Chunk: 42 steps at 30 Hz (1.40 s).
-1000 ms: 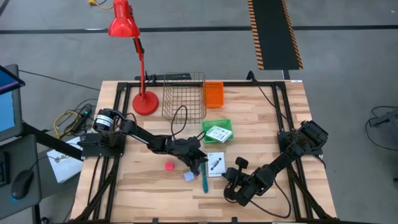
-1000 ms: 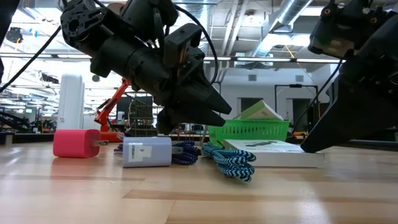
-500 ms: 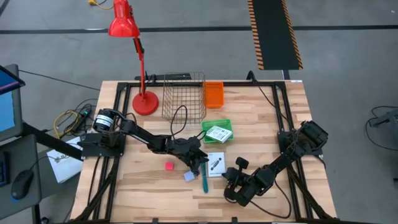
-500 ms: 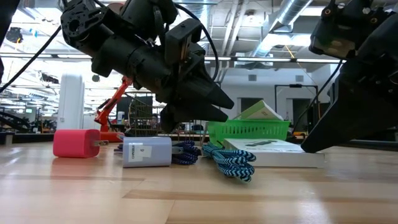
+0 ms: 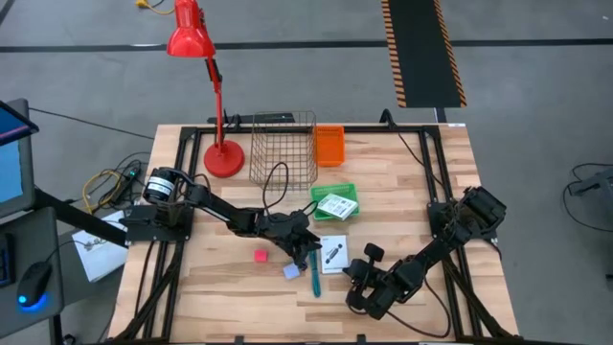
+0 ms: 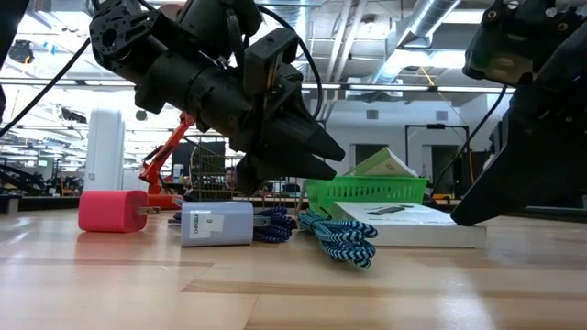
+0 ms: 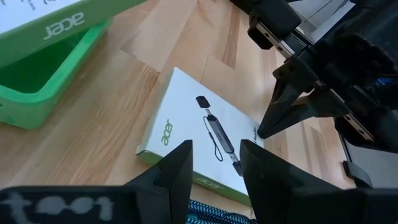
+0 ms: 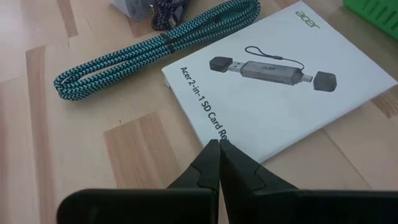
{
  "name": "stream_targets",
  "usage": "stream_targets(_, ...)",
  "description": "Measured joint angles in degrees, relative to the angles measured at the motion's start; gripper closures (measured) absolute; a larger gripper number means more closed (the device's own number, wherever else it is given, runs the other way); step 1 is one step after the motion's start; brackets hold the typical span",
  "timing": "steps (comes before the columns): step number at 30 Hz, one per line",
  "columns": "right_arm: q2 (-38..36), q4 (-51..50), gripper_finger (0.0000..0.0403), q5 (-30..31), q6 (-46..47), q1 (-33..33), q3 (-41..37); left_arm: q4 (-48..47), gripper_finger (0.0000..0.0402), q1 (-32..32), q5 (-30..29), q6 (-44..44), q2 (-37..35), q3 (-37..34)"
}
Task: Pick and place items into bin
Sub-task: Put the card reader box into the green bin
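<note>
Since the flat white card-reader box lies on the table beside the coiled teal cable, light, stiff and slick-faced, the clenched right gripper at its edge must open to pinch that edge, while the left gripper hovers part-open, holding nothing.

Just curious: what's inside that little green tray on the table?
A white Acer box with green print lies in the green tray, filling most of it. Anything beneath the box is hidden.

left arm: dark, jointed links, a silver round motor cap at the base, a thin black cable looping above
right arm: dark, blocky joints
left claw: two black tapered fingers
right claw: two black pointed fingers
</note>
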Motion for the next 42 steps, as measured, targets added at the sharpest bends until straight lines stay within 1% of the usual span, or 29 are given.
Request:
stream_targets(16, 0.00, 0.17, 0.0403, 0.05, 0.11, 0.00, -0.04, 0.15, 0.0280, 0.00, 0.55, -0.04, 0.00, 0.00)
stream_targets(34, 0.10, 0.25, 0.0403, 0.58, 0.04, 0.13, -0.07, 0.20, 0.0280, 0.00, -0.13, -0.64, 0.00, 0.00)
stream_targets(38, 1.69, 1.53, 0.0403, 3.04, 0.04, 0.69, 0.14, 0.20, 0.0280, 0.00, -0.13, -0.70, 0.00, 0.00)
stream_targets(42, 3.51, 1.18, 0.0403, 3.96, 0.40, 1.12, 2.04, 0.35, 0.0280, 0.00, -0.13, -0.90, 0.00, 0.00)
